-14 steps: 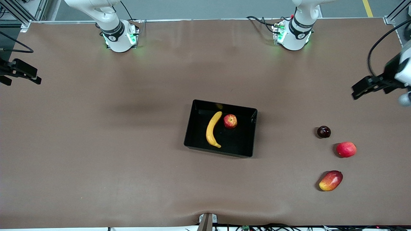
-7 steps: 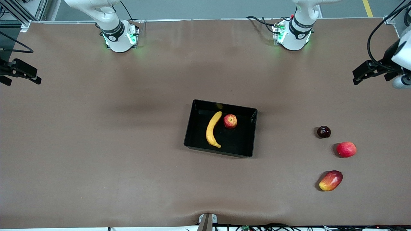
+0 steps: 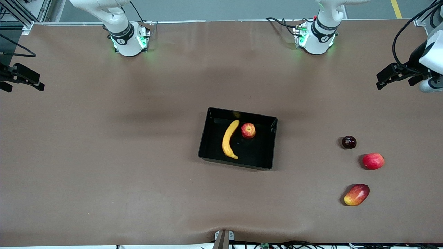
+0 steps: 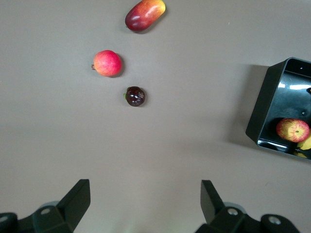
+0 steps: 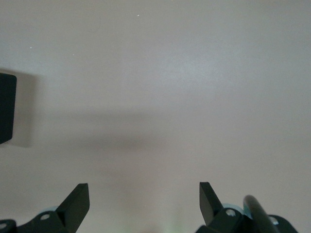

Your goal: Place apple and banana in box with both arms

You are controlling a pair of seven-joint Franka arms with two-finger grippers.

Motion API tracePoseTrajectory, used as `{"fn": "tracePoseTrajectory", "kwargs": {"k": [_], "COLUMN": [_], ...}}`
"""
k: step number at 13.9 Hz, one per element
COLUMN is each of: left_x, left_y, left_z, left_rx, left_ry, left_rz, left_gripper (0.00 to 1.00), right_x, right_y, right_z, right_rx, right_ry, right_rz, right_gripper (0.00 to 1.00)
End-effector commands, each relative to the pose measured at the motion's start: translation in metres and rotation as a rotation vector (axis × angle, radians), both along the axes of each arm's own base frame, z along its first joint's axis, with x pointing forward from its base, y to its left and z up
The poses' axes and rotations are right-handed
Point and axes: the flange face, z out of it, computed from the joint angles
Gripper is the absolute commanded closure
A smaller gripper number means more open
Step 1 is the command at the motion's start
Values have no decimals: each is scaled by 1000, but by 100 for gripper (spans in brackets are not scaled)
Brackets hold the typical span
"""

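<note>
The black box [image 3: 272,145] sits mid-table. The yellow banana [image 3: 229,139] and the small red-and-yellow apple [image 3: 248,130] lie side by side in it. In the left wrist view one end of the box [image 4: 272,104] shows with the apple [image 4: 292,130] and a bit of banana [image 4: 306,143]. My left gripper [image 3: 380,82] is open and empty, up over bare table at the left arm's end; its fingers [image 4: 77,199] frame bare table. My right gripper [image 3: 41,86] is open and empty over bare table at the right arm's end, fingers [image 5: 77,200] apart.
Three loose fruits lie toward the left arm's end: a dark plum-like fruit [image 3: 349,142], a plain red-pink round fruit [image 3: 373,161] and a red-and-yellow mango-like fruit [image 3: 356,194]. They also show in the left wrist view [image 4: 135,96]. A corner of the box [image 5: 7,107] shows in the right wrist view.
My left gripper has moved a little, level, toward the far side of the table in the front view. The right arm, the box and the fruits have not moved.
</note>
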Motion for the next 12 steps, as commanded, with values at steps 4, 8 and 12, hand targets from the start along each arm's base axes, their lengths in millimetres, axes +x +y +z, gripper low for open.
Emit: {"fn": "tracePoseTrajectory", "kwargs": {"k": [4, 8, 12], "left_x": [-7, -9, -8], "left_y": [-7, -17, -17], "left_z": [9, 9, 12], "left_rx": [-19, -17, -17], "left_ry": [-23, -18, -24], "left_rz": [-40, -95, -107], "left_gripper": [0, 0, 0], "right_x": [-7, -7, -6], "right_y": [-3, -5, -4], "right_z": [6, 5, 6], "right_rx": [-1, -1, -1], "right_ry": [-12, -9, -10], "right_rz": [4, 1, 3], "right_gripper": [0, 0, 0]}}
